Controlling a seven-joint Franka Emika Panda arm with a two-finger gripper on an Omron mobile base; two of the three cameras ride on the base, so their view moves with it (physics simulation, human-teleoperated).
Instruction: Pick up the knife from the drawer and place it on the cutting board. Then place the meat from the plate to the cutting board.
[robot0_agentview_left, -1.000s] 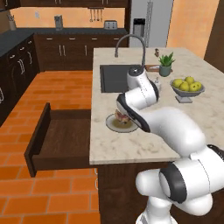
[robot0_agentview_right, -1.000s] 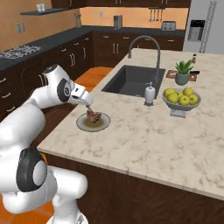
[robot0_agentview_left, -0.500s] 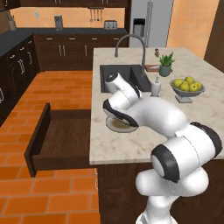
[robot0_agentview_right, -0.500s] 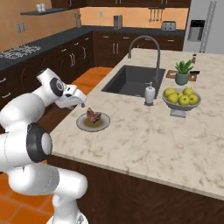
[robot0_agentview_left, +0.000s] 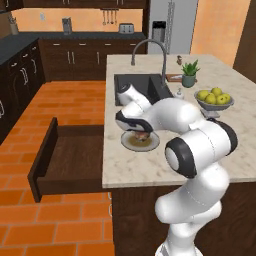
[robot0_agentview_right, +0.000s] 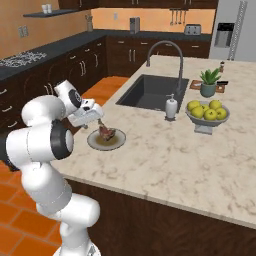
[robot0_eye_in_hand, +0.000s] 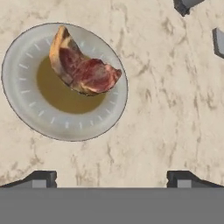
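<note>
Drawer (robot0_agentview_left: 75, 155) stands open at left of the left base view, knife not discernible inside; gripper (robot0_agentview_left: 134, 131) hovers over plate (robot0_agentview_left: 131, 145), with the meat next in order

Right base view: meat (robot0_agentview_right: 106, 132) lies on the plate, left of centre

Hand view: jaws spread wide, empty; meat sits upper left, off-centre, so closing here would miss

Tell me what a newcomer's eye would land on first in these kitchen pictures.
First the meat, a red-brown lump lying on the plate on the marble counter, with the open gripper hovering just beside it at the island's edge. Next the drawer, pulled wide out over the orange tile floor to the left of the island. Farther back, the bowl of yellow-green fruit stands right of the sink.
</note>
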